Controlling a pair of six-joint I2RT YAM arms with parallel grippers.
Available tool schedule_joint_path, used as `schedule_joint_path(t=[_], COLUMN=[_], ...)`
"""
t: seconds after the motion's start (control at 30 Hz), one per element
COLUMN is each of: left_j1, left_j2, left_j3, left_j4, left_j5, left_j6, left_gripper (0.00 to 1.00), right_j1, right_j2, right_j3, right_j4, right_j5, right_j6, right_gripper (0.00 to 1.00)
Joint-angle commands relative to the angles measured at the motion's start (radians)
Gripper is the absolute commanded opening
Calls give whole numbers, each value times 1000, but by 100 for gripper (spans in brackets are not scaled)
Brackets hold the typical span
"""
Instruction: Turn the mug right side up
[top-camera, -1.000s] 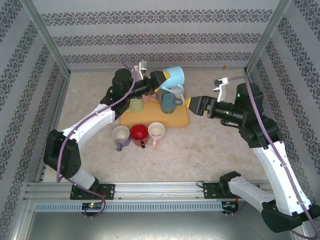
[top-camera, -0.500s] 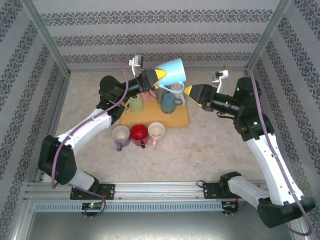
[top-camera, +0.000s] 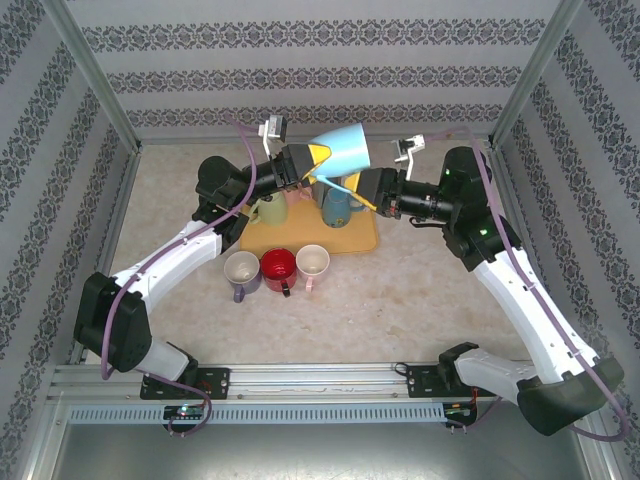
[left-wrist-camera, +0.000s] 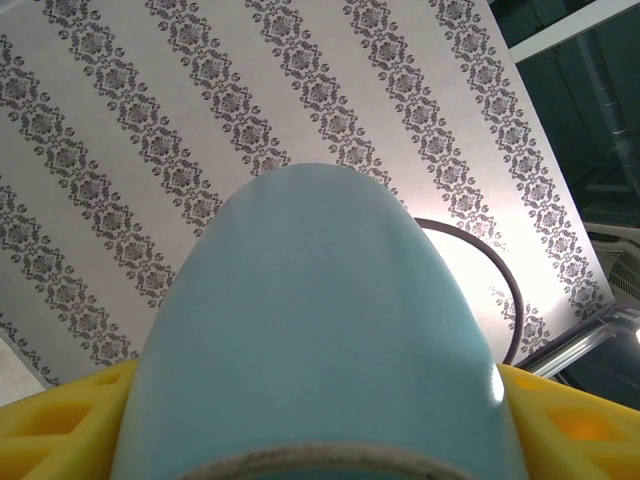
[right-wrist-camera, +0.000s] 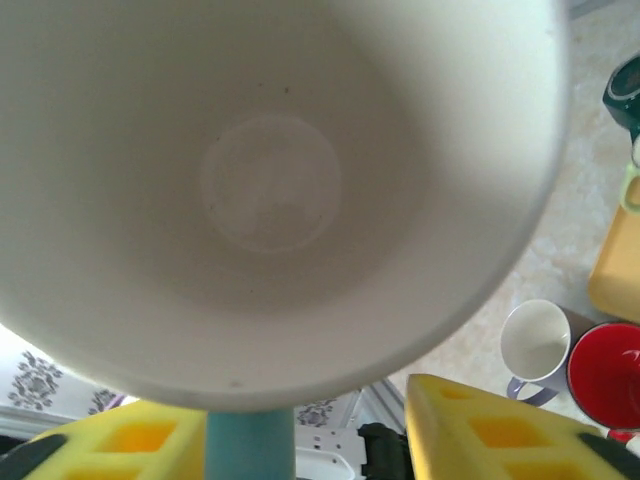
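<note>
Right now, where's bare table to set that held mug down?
For the light blue mug, the widest free patch is table right of the yellow tray, out to the right arm. Also the strip between the row of three mugs and the near rail. Crowded: the tray, holding mugs, and that row. Left of the tray lies under the left arm.

tray (top-camera: 352, 240): green mug (top-camera: 270, 209), teal mug (top-camera: 336, 207) on it | front: red mug (top-camera: 277, 265) between two white mugs (top-camera: 241, 270)

Glossy glazed blue mug (left-wrist-camera: 320, 330), matt yellow foam pincer pads (right-wrist-camera: 490, 430)
</note>
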Motion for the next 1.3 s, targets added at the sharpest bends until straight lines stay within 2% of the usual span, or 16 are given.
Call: schedule_joint_path(t=[0.0,0.13,0.27,0.43,0.57,0.6,0.77,0.8,0.93,1.03,1.07,1.17,1.23,1.27], left_j1=[8,5,-1,-4,-5,-4,-4,-3,19,39,44,49,54,56], left_j2=[-33,-20,-20,-21,-26,-28,-42,-44,-89,-162,-190,-265,-303,-319], left_j3=[20,24,29,32,34,35,34,34,-12,-18,9,87,104,106], left_j4=[122,145,132,111,70,35,-49,-69,-159,-467,-675,-1174,-1326,-1397], left_j5=[10,15,24,33,34,33,33,33,-14,-78,-129,-411,-596,-701], left_j6=[-9,-16,-10,-1,15,26,60,67,104,245,340,574,627,605], left_gripper=[51,49,49,50,55,58,86,99,100,100,100,100,100,100], right_j1=[6,6,6,6,7,8,3,0,-19,-30,-26,-8,13,33], right_j2=[-10,-3,6,16,12,7,-19,-29,-80,-117,-126,-150,-165,-173], right_j3=[25,6,-6,6,11,10,14,14,10,25,38,60,55,49], right_j4=[43,84,167,181,141,129,60,40,-57,-205,-274,-459,-542,-579], right_j5=[26,33,28,18,19,22,45,57,104,152,174,269,345,396], right_j6=[6,42,104,119,87,75,11,-5,-85,-194,-252,-394,-460,-492], right_gripper=[44,44,38,16,0,0,0,0,0,0,0,0,0,0])
